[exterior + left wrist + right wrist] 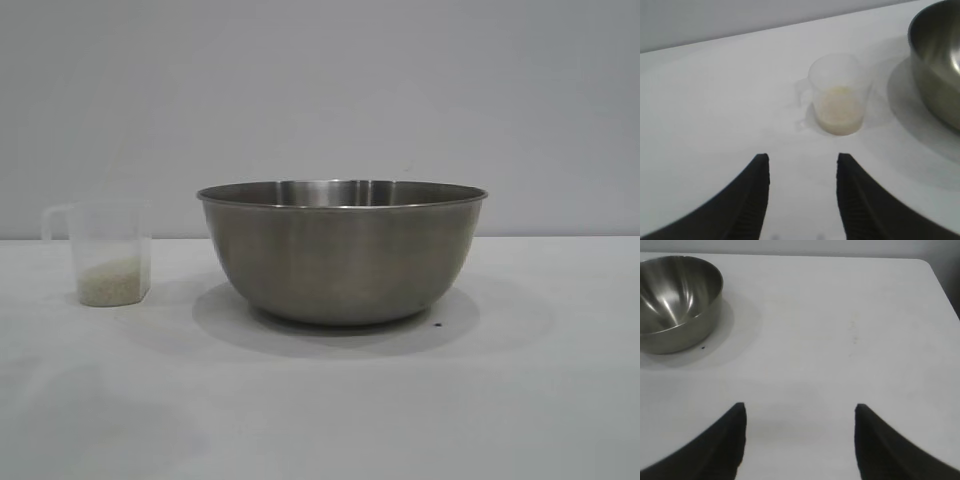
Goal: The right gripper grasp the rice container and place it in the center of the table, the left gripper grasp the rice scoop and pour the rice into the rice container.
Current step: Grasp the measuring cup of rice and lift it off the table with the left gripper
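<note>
The rice container [342, 250], a wide steel bowl, stands on the white table [320, 410] near the middle; it also shows in the left wrist view [937, 60] and the right wrist view [675, 300]. The rice scoop [108, 252], a frosted plastic cup with a loop handle, stands upright to the bowl's left, with rice [112, 282] in its bottom. In the left wrist view the scoop [839, 92] stands ahead of my open, empty left gripper [802, 157]. My right gripper [800, 406] is open and empty over bare table, well away from the bowl. Neither gripper shows in the exterior view.
A small dark speck [437, 323] lies on the table by the bowl's base. A plain grey wall [320, 90] stands behind the table. The table's far corner [925, 265] shows in the right wrist view.
</note>
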